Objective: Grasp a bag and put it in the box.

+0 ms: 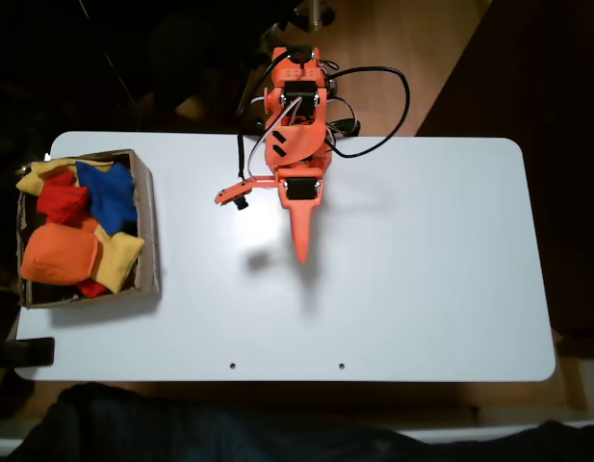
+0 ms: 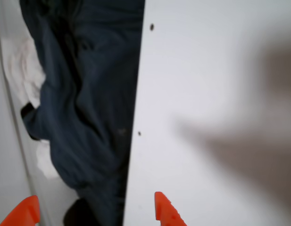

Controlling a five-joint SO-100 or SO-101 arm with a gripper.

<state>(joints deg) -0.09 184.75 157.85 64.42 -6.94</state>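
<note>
In the wrist view the fingers (image 2: pixel 27 212) sit spread wide with nothing between them, over the white tabletop (image 2: pixel 206 94) edge. Farther off, in the fixed view, the orange bag (image 1: pixel 58 253) lies inside the box (image 1: pixel 148 231) at the left.

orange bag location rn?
Fixed view: the orange bag lies inside the box at the table's left edge, beside a yellow bag.

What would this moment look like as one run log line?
gripper: empty, above bare table | orange bag: in box with other bags | phase: no grasp
</note>
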